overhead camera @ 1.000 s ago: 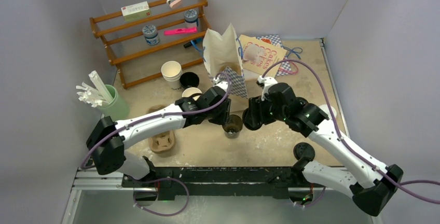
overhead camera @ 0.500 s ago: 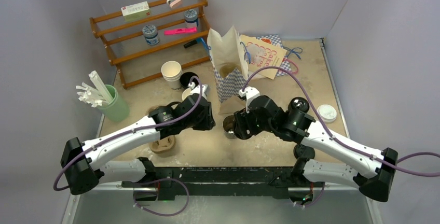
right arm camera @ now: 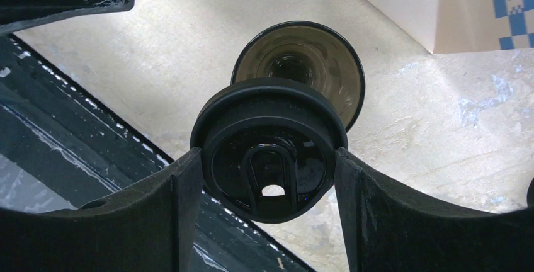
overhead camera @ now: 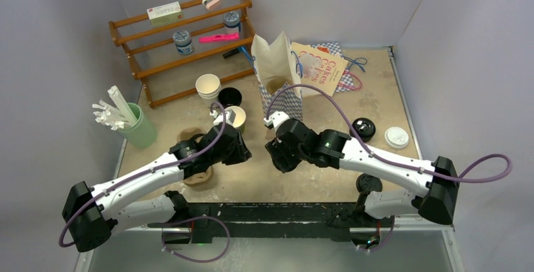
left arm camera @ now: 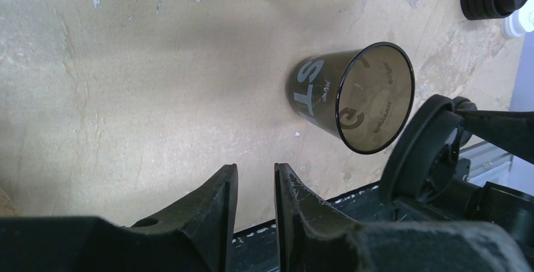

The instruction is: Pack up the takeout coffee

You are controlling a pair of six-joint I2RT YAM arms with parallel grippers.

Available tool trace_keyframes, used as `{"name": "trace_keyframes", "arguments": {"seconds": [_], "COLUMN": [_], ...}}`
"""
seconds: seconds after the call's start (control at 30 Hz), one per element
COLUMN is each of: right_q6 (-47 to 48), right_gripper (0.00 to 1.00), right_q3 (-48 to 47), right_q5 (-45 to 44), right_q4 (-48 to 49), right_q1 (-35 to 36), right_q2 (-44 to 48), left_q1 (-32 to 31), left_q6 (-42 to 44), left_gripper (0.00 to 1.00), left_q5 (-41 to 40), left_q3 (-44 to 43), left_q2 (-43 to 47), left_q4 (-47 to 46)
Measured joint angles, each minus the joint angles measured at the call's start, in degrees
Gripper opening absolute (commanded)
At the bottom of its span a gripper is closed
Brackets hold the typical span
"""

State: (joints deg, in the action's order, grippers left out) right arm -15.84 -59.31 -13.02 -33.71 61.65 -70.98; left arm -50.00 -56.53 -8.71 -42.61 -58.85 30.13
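Observation:
The see-through brown plastic cup (left arm camera: 315, 92) stands on the table, open-mouthed and brownish inside; it also shows in the right wrist view (right arm camera: 302, 58). My right gripper (right arm camera: 269, 158) is shut on the round black sip lid (right arm camera: 271, 114) by its edges. It holds the lid above the cup and offset toward the near side. In the top view the right gripper (overhead camera: 276, 157) hides the cup. My left gripper (left arm camera: 256, 168) is empty, its jaws a small gap apart, to the left of the cup. It also shows in the top view (overhead camera: 242, 152).
An open paper bag (overhead camera: 277, 73) with blue check stands behind the grippers. Left of it are stacked white cups (overhead camera: 208, 86), a black cup (overhead camera: 230, 96) and a green cup (overhead camera: 234, 116). A cardboard carrier (overhead camera: 196, 174) lies near-left. Black lids (overhead camera: 363, 127) and a white lid (overhead camera: 397, 136) lie right.
My left gripper has drawn back left and toward the near edge, away from the cup. My right gripper has moved left and nearer with the lid, now over the cup.

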Motion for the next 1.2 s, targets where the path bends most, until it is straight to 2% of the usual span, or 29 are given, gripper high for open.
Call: {"name": "trace_keyframes", "arguments": {"seconds": [0.33,0.63,0.87,1.2], "right_q6": [-2.12,-0.20,1.22,2.43], "right_gripper": [0.50,0.52,0.53,0.54], "right_q3": [-5.09,-6.64,-7.26,-8.15], "right_q5": [0.20,3.89,7.39,8.33], "right_q4": [-3.32,-4.17,-4.15,-4.00], "right_q1": [-1.42,-9.18,-9.31,-9.31], "right_q2": [-5.31,-7.91,-10.54,-13.35], "left_q1": [0.00,0.02,0.11,0.22], "left_q6": [-4.50,-5.60,-8.31,-8.85], "left_gripper": [0.28,0.28,0.27,0.25], "left_q5": [0.81,2.47,3.78,5.40], "left_q3": [5.97,8.20,11.52,11.61], "left_q2": [4.09,1.40,-0.02,-5.64], "left_q4": [-6.12,-13.81,-19.82,-24.96]}}
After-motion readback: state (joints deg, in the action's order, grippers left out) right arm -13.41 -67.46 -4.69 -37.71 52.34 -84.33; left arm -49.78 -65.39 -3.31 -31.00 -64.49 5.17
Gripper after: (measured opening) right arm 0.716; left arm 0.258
